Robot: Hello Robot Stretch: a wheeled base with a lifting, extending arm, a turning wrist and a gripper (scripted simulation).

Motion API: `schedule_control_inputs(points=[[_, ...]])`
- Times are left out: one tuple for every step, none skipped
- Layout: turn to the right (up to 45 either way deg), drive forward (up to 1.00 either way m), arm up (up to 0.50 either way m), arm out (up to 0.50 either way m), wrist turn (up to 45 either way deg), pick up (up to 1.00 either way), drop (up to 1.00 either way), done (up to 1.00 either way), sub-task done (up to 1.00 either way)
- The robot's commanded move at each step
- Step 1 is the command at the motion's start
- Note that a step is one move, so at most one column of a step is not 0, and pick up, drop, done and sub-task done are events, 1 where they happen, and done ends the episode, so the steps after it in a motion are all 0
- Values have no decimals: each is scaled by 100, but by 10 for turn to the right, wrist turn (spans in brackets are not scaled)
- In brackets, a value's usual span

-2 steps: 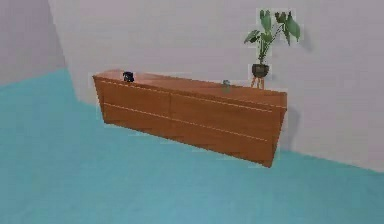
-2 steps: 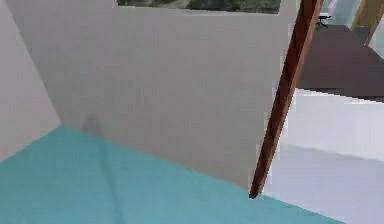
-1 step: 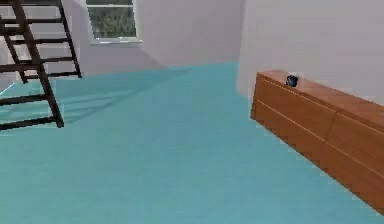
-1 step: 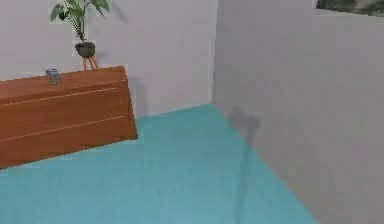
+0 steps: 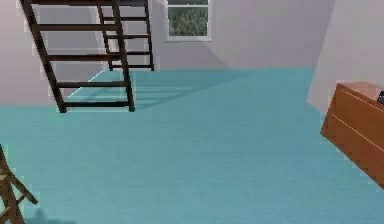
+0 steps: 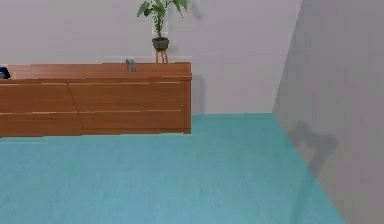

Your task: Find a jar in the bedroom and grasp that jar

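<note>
The teal floor is the biggest thing in both views. In the forward view it lies bare from the bottom edge up to the far wall, so the middle has wide free room. In the arm side view it is bare from the wooden dresser to the grey wall on the right.

The dresser runs along the upper left of the arm side view and its left end is cut off by the frame. A dark ladder-like frame stands in the upper left of the forward view with its top cut off. A brown drawer unit enters at the right edge, only partly seen. A window is at the top centre. A wooden piece in the lower left corner is cut off; I cannot name it.

A potted plant rises behind the dresser's right end. On the dresser top, just left of the plant, stands a small grey thing. It may be the jar, but it is too small to say.

The state of the gripper I cannot tell.
</note>
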Motion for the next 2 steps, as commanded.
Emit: schedule_control_inputs(points=[[0,45,0,0,0,0,0,0,0],[-360,0,0,0,0,0,0,0,0]])
